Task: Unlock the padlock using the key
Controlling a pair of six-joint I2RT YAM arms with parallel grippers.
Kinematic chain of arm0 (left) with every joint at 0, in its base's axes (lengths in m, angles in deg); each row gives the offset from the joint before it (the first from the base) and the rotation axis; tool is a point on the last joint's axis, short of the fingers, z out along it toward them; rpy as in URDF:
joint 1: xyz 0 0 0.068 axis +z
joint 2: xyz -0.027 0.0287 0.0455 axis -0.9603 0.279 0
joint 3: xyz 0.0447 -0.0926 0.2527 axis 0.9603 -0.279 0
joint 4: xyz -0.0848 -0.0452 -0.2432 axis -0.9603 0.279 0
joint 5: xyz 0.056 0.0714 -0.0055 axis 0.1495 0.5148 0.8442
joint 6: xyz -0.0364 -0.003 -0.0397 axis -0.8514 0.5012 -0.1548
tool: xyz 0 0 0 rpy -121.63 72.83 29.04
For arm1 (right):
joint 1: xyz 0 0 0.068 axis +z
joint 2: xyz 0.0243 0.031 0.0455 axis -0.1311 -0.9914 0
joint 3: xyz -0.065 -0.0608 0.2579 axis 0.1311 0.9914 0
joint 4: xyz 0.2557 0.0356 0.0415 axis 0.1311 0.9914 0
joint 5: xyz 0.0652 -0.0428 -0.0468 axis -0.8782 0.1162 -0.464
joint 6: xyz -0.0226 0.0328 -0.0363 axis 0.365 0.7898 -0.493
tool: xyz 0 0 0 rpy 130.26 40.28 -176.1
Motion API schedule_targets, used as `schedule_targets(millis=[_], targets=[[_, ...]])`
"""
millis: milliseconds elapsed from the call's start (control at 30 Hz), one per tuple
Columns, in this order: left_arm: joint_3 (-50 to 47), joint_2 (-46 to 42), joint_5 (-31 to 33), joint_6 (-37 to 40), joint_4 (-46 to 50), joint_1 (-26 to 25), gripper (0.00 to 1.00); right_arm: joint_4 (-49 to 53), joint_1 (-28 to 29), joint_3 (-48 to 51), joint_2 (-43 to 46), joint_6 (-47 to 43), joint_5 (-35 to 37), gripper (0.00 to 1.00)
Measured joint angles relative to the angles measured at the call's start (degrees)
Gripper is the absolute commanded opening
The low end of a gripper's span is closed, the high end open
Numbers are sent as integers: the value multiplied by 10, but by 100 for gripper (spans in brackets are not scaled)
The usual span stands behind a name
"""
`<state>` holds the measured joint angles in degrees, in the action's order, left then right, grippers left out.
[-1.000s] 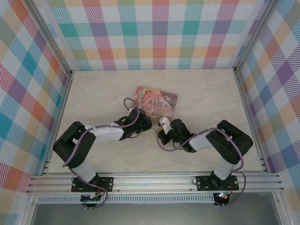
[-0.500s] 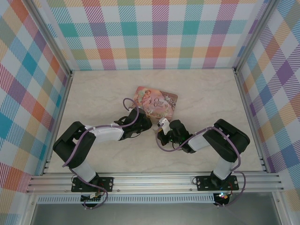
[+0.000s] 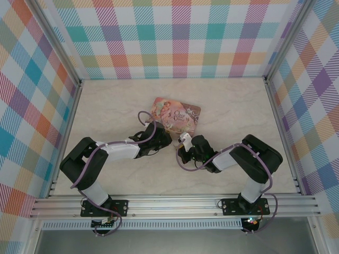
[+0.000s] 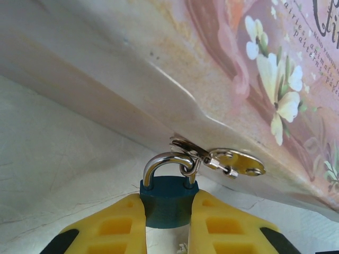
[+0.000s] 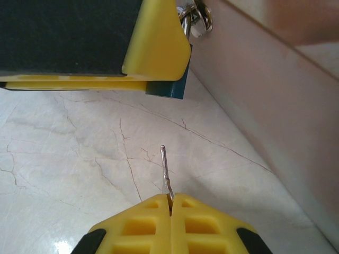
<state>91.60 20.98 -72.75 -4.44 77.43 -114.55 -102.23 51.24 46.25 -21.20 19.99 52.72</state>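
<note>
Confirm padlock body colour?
The padlock body is dark teal-blue; clearest in the left wrist view.

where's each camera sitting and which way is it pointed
Top external: high behind the arms, looking down on the table; both show whole, meeting by the pink tin.
Left wrist: along the left pincer, shut on the padlock at the tin's edge.
Right wrist: along the right pincer, holding the key, facing the padlock.
Both wrist views share padlock and tin.

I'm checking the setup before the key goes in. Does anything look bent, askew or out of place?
Nothing is damaged. One small thing: the key, pinched in the right gripper, leans slightly to one side rather than straight out. The left gripper holds the padlock squarely.
</note>
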Motion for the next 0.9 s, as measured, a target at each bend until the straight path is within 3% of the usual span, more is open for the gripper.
schedule_targets(millis=[500,900], targets=[[0,0,0,-31,-3,0,19,7,3,14,55,10,18,3],[53,1,15,10,85,-19,18,36,3,37,63,24,39,3]])
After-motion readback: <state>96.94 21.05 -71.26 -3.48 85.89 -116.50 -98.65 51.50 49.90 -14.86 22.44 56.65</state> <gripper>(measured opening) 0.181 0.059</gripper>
